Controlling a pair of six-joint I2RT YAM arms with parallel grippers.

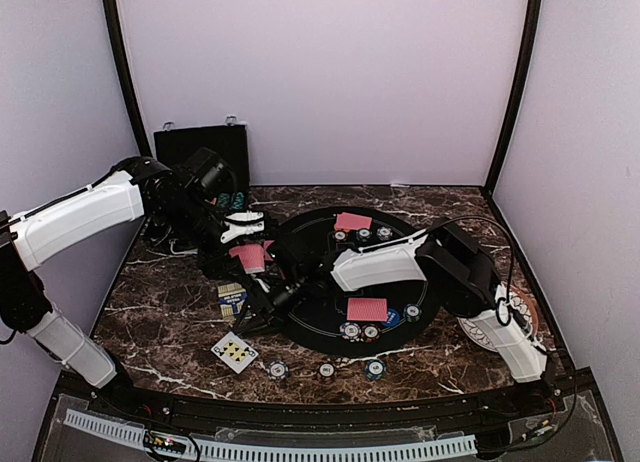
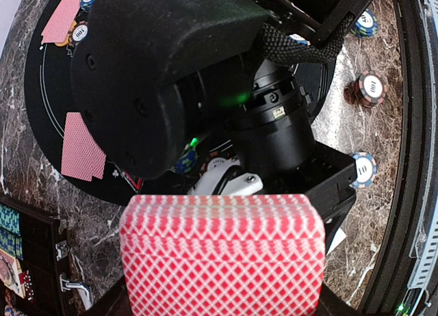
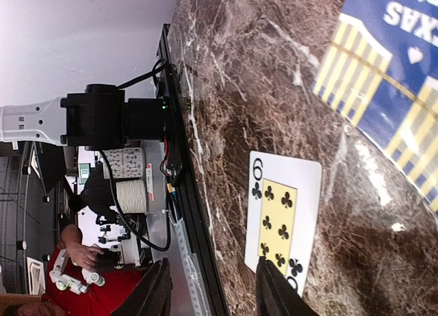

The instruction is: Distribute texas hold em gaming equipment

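Left fingers (image 1: 244,222) clamping lattice-backed red deck (image 2: 219,254), right fingers (image 3: 274,292) parted over glossy card (image 3: 284,213)

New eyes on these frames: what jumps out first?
A red-backed deck is clamped in the left gripper, left of the round black mat. A face-up six of clubs lies on the marble near the front edge, with the open right gripper just over it.
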